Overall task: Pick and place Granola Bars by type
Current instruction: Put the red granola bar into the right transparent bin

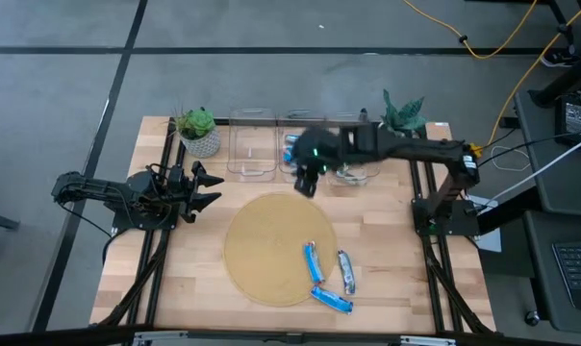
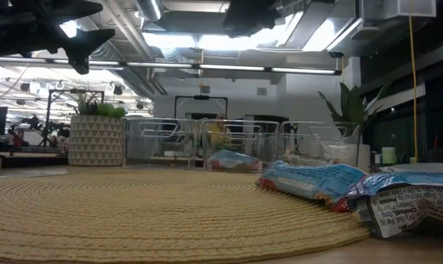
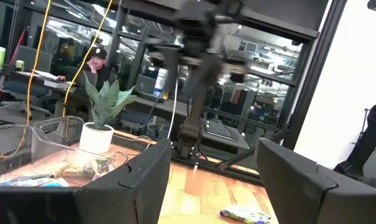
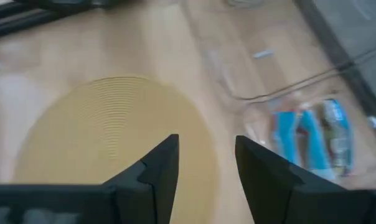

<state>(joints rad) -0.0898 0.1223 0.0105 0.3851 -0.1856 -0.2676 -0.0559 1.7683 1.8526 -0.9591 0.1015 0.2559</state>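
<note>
My right gripper (image 4: 206, 165) empty, fingers apart, above woven mat (image 4: 107, 124) edge. Beyond my fingertips, clear bin (image 4: 263, 115) holding blue granola bars (image 4: 303, 140).

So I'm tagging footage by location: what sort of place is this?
Probably a robotics lab in an open office: exposed ceiling ducts, a person at a desk behind glass, and cables trailing across the floor.

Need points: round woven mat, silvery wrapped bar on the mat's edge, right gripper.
round woven straw mat (image 1: 266, 240), high view, bare centre of the weave.
silvery wrapped granola bar (image 1: 346, 272), high view, middle of the wrapper.
right gripper (image 4: 205, 163), right wrist view, midway between its dark fingertips, open over the mat's edge.
</note>
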